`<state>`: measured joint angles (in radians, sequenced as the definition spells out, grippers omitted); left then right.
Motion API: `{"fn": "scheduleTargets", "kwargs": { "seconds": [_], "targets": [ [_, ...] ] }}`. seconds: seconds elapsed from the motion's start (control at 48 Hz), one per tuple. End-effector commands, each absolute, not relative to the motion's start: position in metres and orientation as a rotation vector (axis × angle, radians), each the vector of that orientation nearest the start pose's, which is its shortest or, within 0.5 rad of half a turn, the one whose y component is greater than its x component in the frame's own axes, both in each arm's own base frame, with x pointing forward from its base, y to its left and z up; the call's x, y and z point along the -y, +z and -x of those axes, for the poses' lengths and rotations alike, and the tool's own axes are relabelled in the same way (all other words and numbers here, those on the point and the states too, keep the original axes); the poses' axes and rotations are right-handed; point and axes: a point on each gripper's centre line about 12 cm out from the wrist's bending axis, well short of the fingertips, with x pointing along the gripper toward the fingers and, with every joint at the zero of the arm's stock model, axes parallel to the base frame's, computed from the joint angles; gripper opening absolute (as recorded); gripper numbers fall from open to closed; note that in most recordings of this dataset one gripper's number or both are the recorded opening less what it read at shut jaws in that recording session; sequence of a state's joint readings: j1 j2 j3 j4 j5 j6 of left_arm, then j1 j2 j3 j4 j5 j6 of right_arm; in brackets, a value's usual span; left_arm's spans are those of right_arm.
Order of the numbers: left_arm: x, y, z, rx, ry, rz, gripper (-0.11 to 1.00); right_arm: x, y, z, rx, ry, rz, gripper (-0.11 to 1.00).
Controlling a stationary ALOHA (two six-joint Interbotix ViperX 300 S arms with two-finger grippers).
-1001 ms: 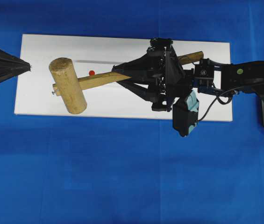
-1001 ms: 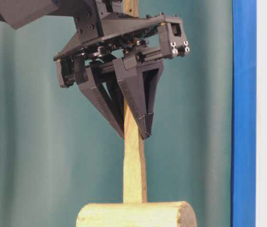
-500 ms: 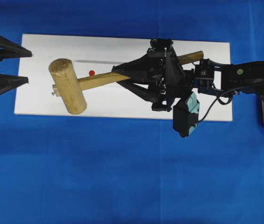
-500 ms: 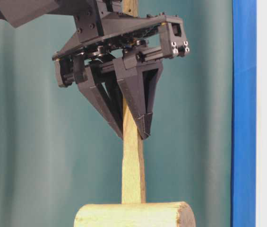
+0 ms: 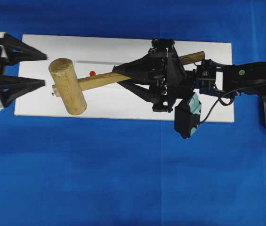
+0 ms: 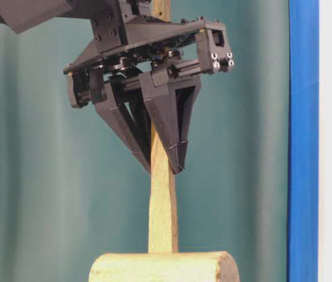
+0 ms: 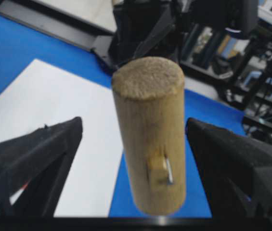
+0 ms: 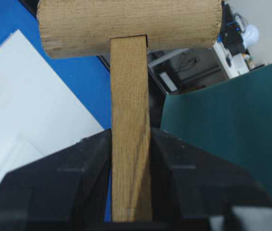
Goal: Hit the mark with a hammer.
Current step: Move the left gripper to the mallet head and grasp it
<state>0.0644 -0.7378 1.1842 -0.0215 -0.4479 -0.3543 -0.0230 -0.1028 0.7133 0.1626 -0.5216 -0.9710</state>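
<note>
- The right gripper [image 5: 123,75] is clenched on the hammer [image 5: 76,84]; its two fingers [image 8: 85,173] press the flat handle from both sides, roughly midway along it, with the butt end poking out behind the wrist toward the board's far right corner.
- The hammer is held clear of the white board [image 5: 123,106] — the table-level view shows the head hanging below the handle; from overhead the head sits over the board's left part, slightly slanted across it, with the handle running right and a little toward the far edge.
- A red mark [image 5: 92,73] lies on the board just beside the handle, on its far side, near the head.
- The left gripper [image 5: 41,69] is released, jaws spread wide; it sits at the board's left edge, holding nothing; its fingertips point at the head from the left, stopping just short of it.
- The board lies on a blue cloth [image 5: 123,179].
</note>
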Motion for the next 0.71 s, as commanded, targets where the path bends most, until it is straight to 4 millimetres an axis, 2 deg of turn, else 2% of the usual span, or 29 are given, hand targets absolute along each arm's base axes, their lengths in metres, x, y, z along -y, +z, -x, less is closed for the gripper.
{"fn": "scheduleTargets", "kwargs": {
  "seconds": [0.0, 0.354, 0.542, 0.605, 0.688],
  "targets": [
    [-0.018, 0.270, -0.247, 0.053, 0.070, 0.375, 0.93, 0.018, 0.272, -0.390, -0.063, -0.092, 0.825, 0.10],
    [-0.021, 0.270, -0.289, 0.040, 0.075, 0.393, 0.93, 0.023, 0.271, -0.389, -0.073, -0.101, 0.825, 0.10],
    [-0.021, 0.269, -0.292, 0.027, 0.076, 0.412, 0.91, 0.024, 0.271, -0.389, -0.076, -0.104, 0.818, 0.10],
    [-0.021, 0.268, -0.291, 0.022, 0.077, 0.414, 0.86, 0.026, 0.271, -0.389, -0.080, -0.112, 0.809, 0.10],
    [-0.021, 0.266, -0.291, 0.004, 0.079, 0.427, 0.67, 0.027, 0.271, -0.389, -0.081, -0.115, 0.808, 0.10]
  ]
}}
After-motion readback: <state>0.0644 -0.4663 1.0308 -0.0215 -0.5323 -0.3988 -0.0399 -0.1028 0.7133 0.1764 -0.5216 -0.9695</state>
